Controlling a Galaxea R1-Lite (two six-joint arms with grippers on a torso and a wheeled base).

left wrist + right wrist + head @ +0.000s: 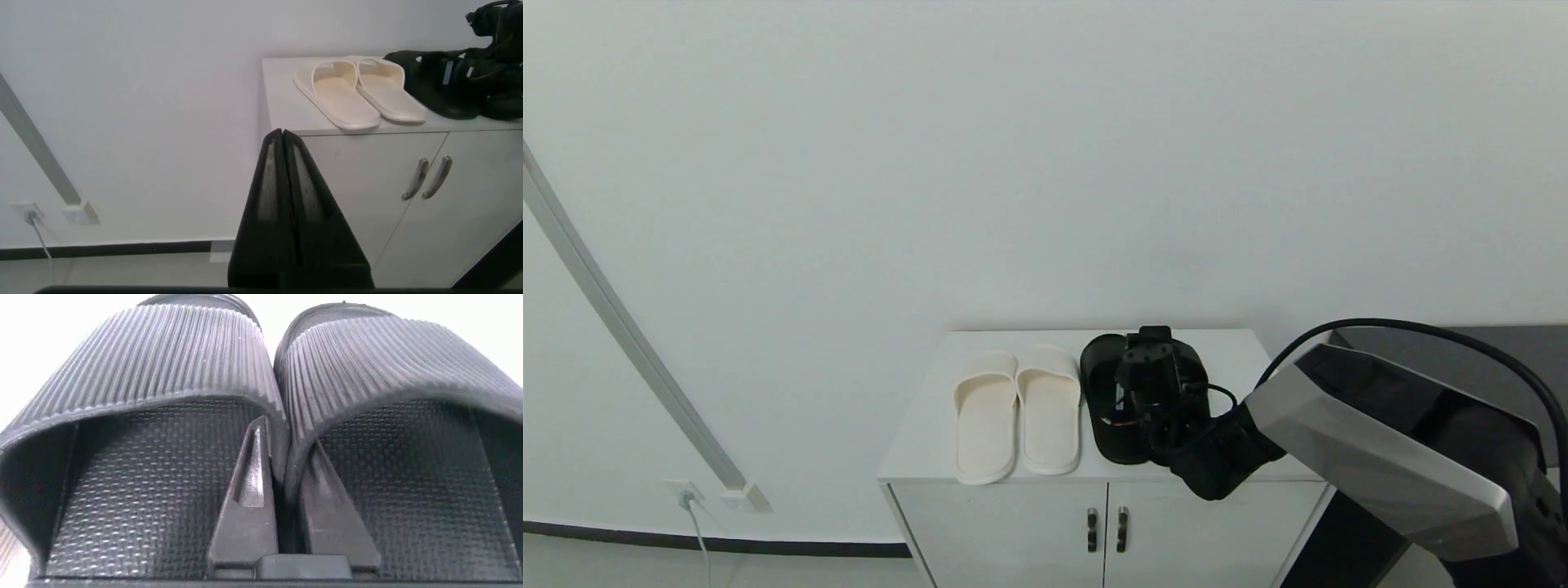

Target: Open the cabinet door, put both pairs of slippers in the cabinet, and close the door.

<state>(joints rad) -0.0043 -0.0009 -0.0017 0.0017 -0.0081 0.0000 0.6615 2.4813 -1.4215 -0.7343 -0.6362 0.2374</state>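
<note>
A white cabinet (923, 445) stands against the wall with both doors shut; its two dark handles (1107, 529) meet at the middle. On its top lie a cream pair of slippers (1017, 412) on the left and a black pair of slippers (1104, 408) beside them on the right. My right gripper (282, 445) is down on the black pair (163, 400), its fingers closed on the touching inner sides of the two slippers. My left gripper (283, 139) hangs shut and empty, higher than the cabinet (351, 180) top and off to its left, apart from the cream pair (359, 90).
A slanted grey conduit (605, 302) runs down the wall to a socket (684, 492) with a cable at the lower left. A dark surface (1511, 347) sits right of the cabinet. Bare floor lies left of the cabinet.
</note>
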